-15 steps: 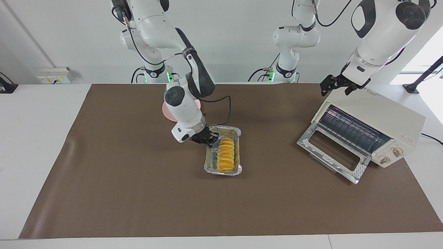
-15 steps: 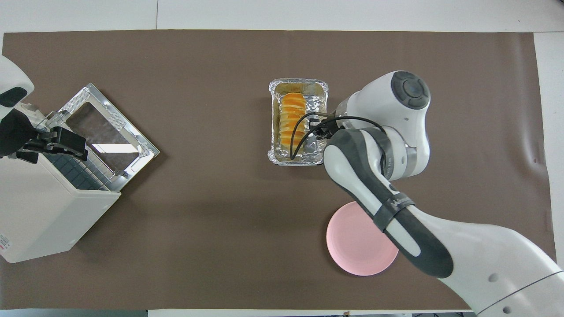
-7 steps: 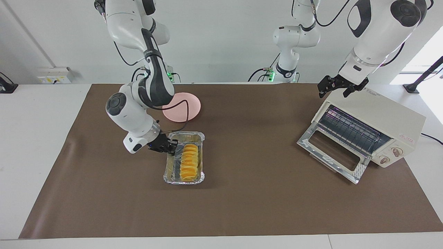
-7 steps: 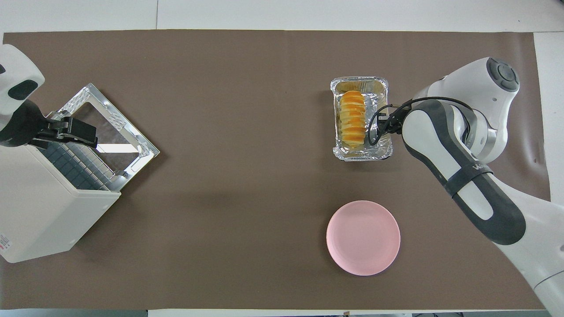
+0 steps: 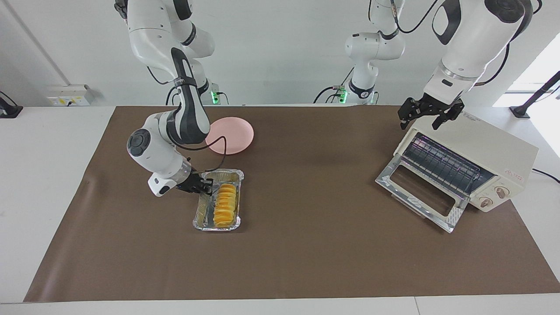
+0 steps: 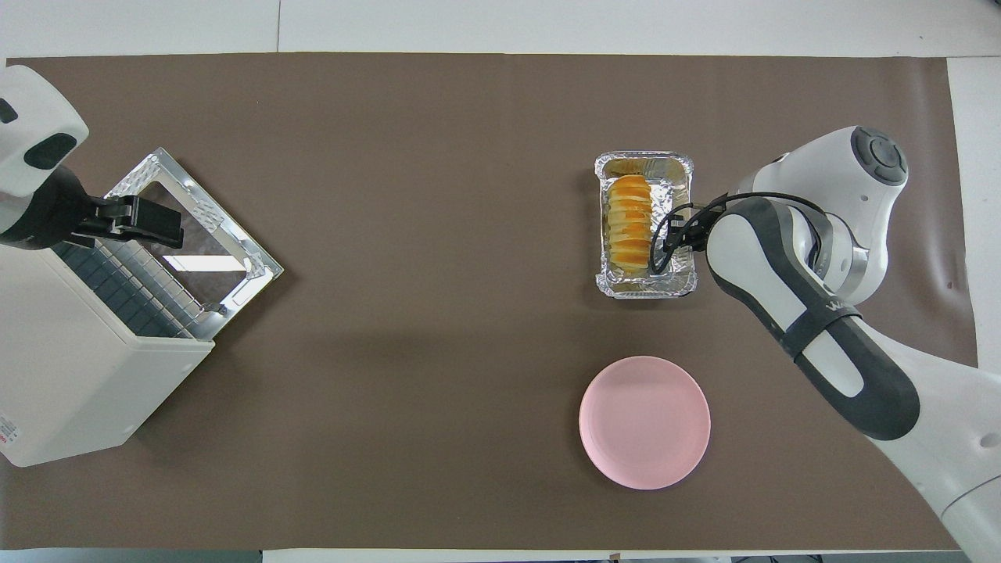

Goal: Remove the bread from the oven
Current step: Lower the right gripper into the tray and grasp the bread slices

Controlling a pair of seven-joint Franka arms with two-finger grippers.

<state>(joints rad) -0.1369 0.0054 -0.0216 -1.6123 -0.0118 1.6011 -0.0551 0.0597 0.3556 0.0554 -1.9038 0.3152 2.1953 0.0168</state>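
The bread [image 5: 224,204] [image 6: 630,227], a ridged golden loaf, lies in a crinkled foil tray [image 5: 216,227] [image 6: 645,291] on the brown mat, toward the right arm's end of the table. My right gripper [image 5: 205,187] [image 6: 679,234] is low at the tray's long rim, on the side toward the right arm's end. The cream oven [image 5: 490,153] [image 6: 70,375] stands at the left arm's end with its glass door [image 5: 420,192] dropped down and its wire rack bare. My left gripper [image 5: 426,114] [image 6: 148,227] hangs open over the oven's top front edge, holding nothing.
A round pink plate [image 5: 232,135] [image 6: 644,422] sits on the mat, nearer to the robots than the foil tray. The brown mat [image 5: 306,262] covers most of the white table. A cable loops from the right wrist over the tray.
The right gripper has carried the foil tray and bread from mid-table toward the right arm's end, uncovering the pink plate. The left gripper has shifted slightly over the oven top.
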